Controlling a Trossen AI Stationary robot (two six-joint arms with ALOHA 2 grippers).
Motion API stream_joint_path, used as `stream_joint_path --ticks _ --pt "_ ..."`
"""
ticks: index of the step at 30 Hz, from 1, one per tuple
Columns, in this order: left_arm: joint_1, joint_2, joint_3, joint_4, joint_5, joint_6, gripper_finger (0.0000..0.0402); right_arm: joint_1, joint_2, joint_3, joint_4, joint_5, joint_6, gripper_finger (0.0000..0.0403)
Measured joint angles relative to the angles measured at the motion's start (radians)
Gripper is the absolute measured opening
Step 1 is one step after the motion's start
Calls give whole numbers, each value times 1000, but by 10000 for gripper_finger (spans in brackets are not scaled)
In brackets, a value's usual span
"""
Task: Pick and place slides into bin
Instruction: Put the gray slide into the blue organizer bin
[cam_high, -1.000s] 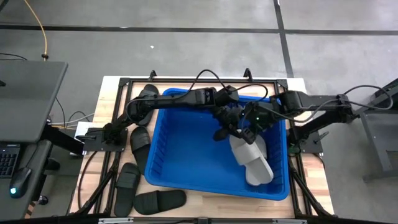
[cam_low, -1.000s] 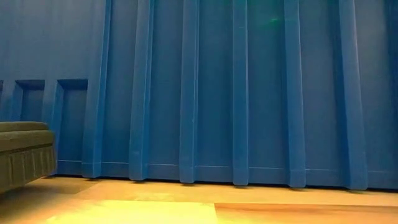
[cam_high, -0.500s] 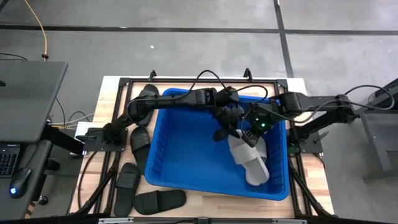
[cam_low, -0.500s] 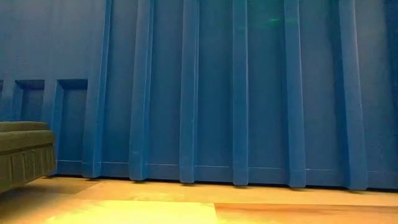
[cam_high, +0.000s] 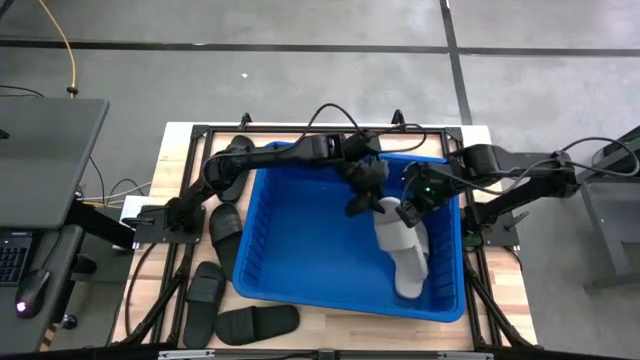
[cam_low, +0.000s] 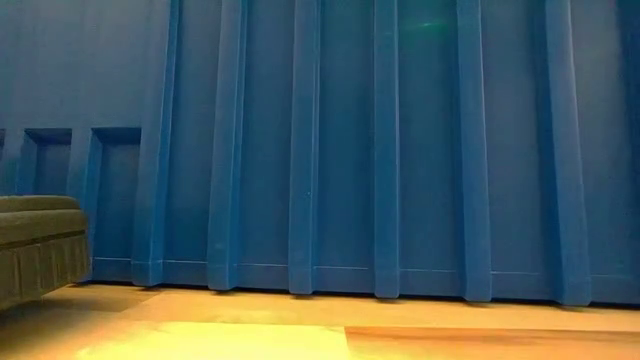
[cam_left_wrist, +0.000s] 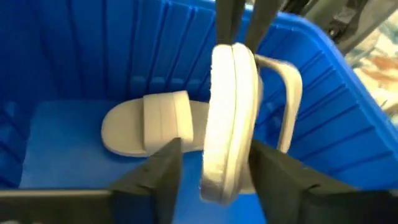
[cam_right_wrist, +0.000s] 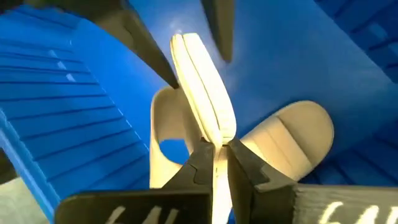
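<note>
No readable text, labels, brands or numbers are showing anywhere; nothing legible is appearing in any view.

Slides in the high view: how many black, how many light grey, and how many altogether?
Black slides: 4, all outside the bin, one partly under the left arm
Light grey slides: 2, both inside the bin, one lying flat, one up on edge
Total: 6
</note>
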Motion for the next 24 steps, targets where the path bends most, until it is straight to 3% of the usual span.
stream_joint_path --ticks 5,10,15,24 --pt "6 2 -1 -5 15 -27 252 3 -6 0 -103 31 126 0" --pt "6 1 -2 -4 46 -27 291 3 32 1 -130 12 177 0" --pt "5 1 -2 -4 77 -20 292 -4 83 1 -172 23 225 0" --pt "6 2 -3 -1 310 -36 242 -30 181 1 -107 -59 367 0"
